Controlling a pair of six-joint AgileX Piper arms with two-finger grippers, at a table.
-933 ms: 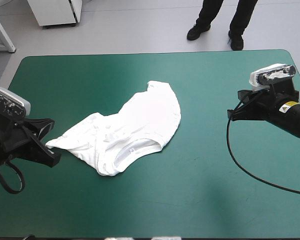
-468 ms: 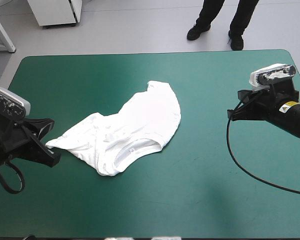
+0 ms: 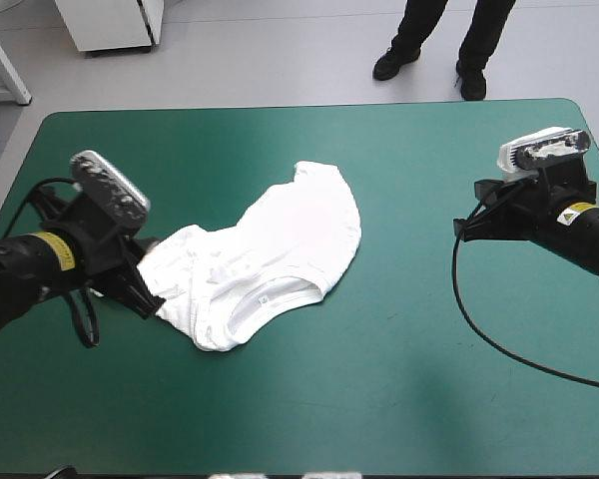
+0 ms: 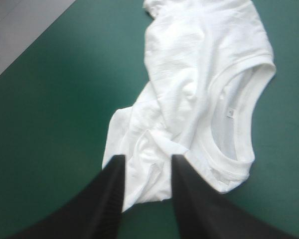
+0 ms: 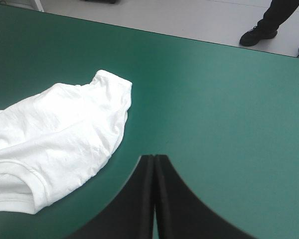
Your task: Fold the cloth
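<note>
The white T-shirt (image 3: 270, 249) lies crumpled and partly spread in the middle of the teal-green table, its collar toward the front edge. My left gripper (image 3: 152, 291) is at the shirt's left end. In the left wrist view its black fingers (image 4: 117, 174) stand apart, and the T-shirt (image 4: 204, 74) lies well below them, with nothing between them. My right gripper (image 3: 464, 228) hovers well to the right of the shirt over bare cover. Its fingers meet in one point (image 5: 153, 157) with nothing in them, and the T-shirt (image 5: 65, 129) lies ahead of it to one side.
Bare teal-green cover (image 3: 399, 399) surrounds the shirt on all sides. The table's far edge (image 3: 309, 106) runs beyond the shirt.
My left arm has swung in from the table's left edge to the shirt's left end, now covering its tip. The shirt and the right arm have not moved.
</note>
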